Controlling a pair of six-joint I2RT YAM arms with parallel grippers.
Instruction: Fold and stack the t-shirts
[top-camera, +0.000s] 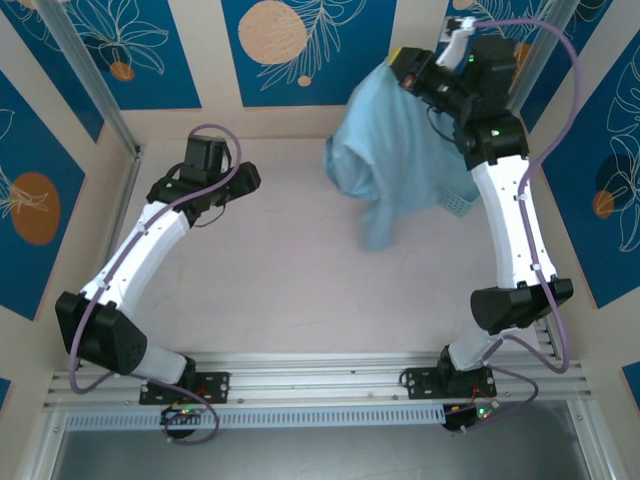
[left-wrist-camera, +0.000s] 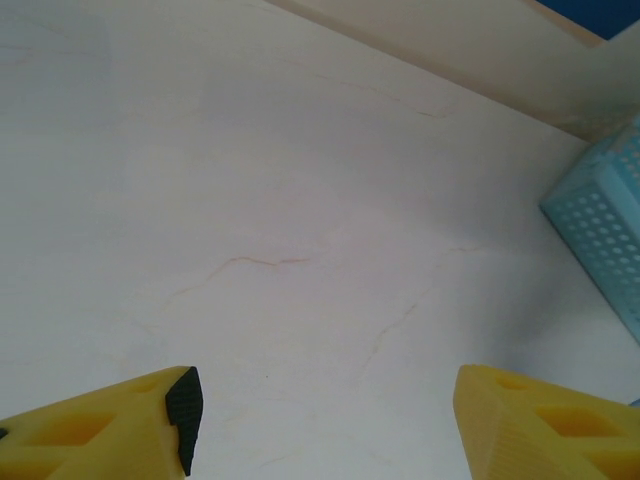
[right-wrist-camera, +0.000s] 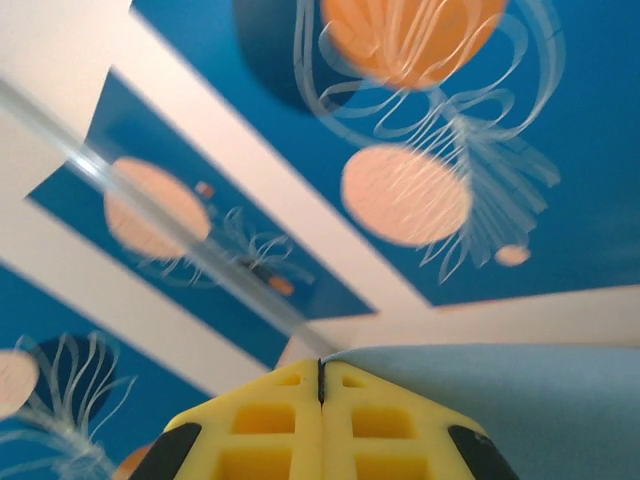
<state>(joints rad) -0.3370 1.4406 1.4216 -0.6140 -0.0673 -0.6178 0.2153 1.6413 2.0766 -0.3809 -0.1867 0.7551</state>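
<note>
Top external view: right arm raised at upper right, right tool (top-camera: 402, 78) clamped on the upper edge of the t-shirt (top-camera: 395, 160), which hangs bunched in the air above the far right part of the table (top-camera: 280, 270), its lowest fold trailing toward the table centre; a corner of the basket (top-camera: 458, 205) shows just beneath the hanging cloth; left arm at mid left, left tool (top-camera: 245, 180) well above bare table, well apart from the shirt. Left wrist view: yellow fingers (left-wrist-camera: 120, 430) at both lower corners, spread apart with nothing between them, pale table beyond, basket at the right edge. Right wrist view: yellow fingers (right-wrist-camera: 270, 420) pressed together at bottom centre, blue cloth at lower right touching them, wall panels (right-wrist-camera: 560, 150) behind. Risks, as judged: a single pinch point may let the fabric slip free; the trailing fold may snag on the basket rim as the shirt comes down; lowered bunched, it would land crumpled, leaving the left tool no clear edge to take.
</note>
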